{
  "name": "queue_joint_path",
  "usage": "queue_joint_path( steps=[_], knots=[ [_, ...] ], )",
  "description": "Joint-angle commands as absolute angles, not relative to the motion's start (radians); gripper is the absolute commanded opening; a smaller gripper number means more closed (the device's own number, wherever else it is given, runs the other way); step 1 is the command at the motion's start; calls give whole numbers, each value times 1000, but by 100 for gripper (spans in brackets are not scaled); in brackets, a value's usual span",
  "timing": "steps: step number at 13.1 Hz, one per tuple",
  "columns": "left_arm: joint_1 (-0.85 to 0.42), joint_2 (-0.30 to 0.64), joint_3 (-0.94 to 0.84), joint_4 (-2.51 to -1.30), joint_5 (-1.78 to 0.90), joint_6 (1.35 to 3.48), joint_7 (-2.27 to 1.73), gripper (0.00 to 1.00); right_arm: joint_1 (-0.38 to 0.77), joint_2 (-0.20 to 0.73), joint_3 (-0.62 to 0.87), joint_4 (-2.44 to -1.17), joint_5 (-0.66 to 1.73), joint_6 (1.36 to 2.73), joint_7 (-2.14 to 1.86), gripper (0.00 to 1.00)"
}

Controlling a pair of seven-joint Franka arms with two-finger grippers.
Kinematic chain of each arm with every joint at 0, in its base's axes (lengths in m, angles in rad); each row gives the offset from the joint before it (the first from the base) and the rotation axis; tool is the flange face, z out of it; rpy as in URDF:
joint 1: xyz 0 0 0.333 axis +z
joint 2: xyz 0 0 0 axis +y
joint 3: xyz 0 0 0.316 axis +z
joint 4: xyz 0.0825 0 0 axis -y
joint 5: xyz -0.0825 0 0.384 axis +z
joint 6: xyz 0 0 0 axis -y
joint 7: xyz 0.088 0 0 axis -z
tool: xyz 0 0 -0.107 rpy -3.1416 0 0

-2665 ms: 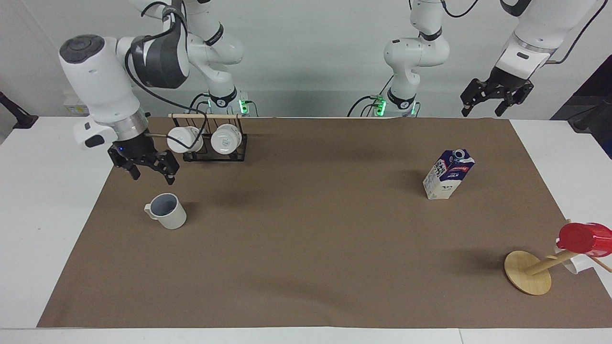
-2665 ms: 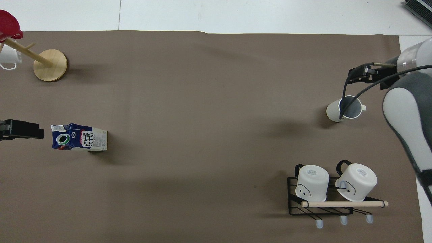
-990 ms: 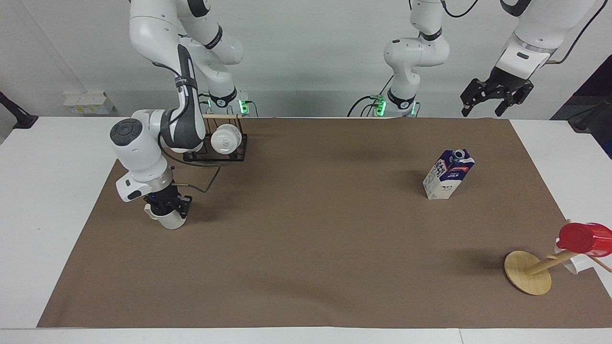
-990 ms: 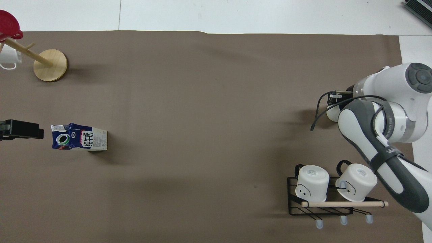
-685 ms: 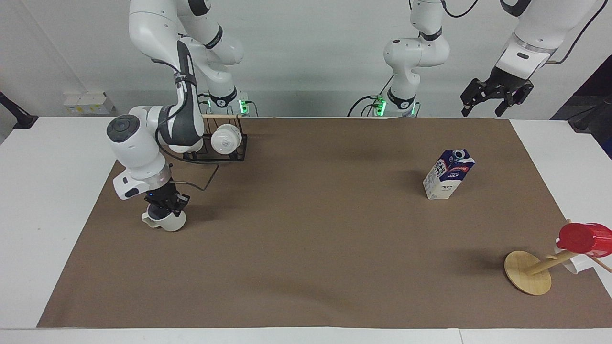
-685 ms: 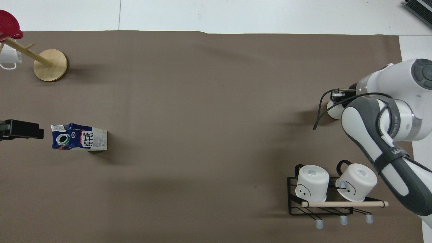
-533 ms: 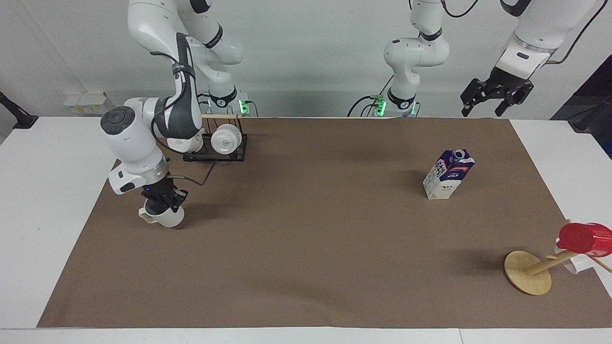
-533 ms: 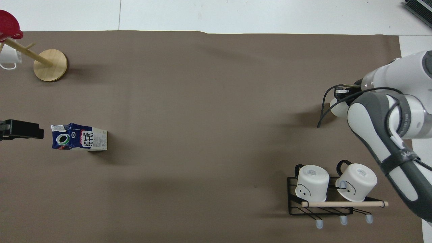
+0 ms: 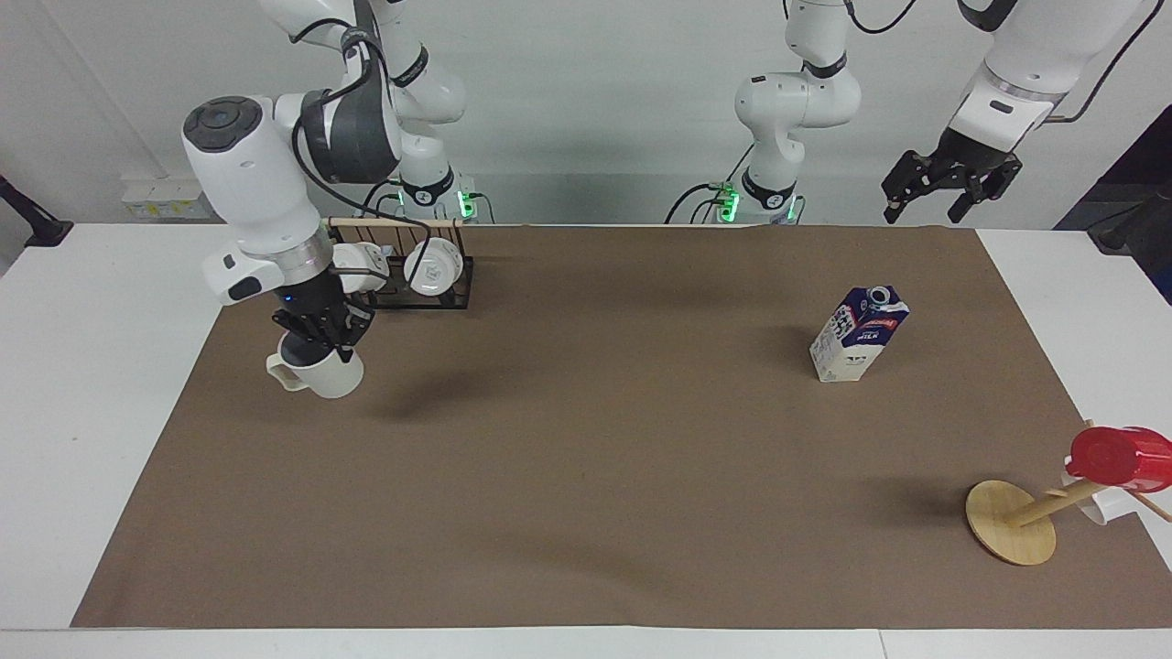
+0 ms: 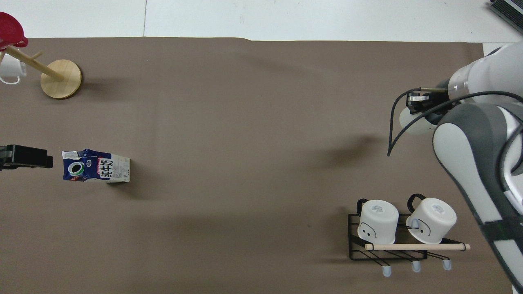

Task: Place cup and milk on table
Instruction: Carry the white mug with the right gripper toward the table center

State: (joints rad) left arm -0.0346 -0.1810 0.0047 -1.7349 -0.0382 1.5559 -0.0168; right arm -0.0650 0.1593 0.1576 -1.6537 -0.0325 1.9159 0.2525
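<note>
My right gripper (image 9: 322,344) was clamped on the cup (image 9: 320,373), lifted clear of the table (image 9: 586,513) at the right arm's end. My left gripper (image 9: 949,188) waited open. The milk (image 9: 859,333) stood untouched, so by my judgement both placements remained. Only the facing view showed the cup airborne; overhead, my arm hid most of it.

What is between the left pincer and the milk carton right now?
Nothing visible. The left pincer hangs open in the air at its own end of the table, and only bare mat lies between it and the upright milk.
</note>
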Motion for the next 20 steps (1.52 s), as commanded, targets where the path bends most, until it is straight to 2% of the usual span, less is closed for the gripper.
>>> queue_joint_path(
  steps=[1, 7, 13, 15, 20],
  knots=[
    [-41, -178, 11, -1720, -25, 1537, -28, 100, 21, 170, 163, -1635, -52, 1901, 345, 0],
    [-41, -178, 9, -1720, -25, 1537, -28, 100, 234, 228, 163, -1637, -105, 1939, 595, 0],
    [-40, -178, 11, -1720, -25, 1534, -28, 100, 392, 351, 161, -1637, -146, 2077, 852, 0],
    [-40, -178, 11, -1720, -23, 1534, -28, 100, 452, 425, 163, -1617, -228, 2124, 1009, 0],
    [-40, -186, 12, -1732, -23, 1539, -26, 100, 472, 451, 164, -1608, -233, 2187, 1112, 0]
  ],
)
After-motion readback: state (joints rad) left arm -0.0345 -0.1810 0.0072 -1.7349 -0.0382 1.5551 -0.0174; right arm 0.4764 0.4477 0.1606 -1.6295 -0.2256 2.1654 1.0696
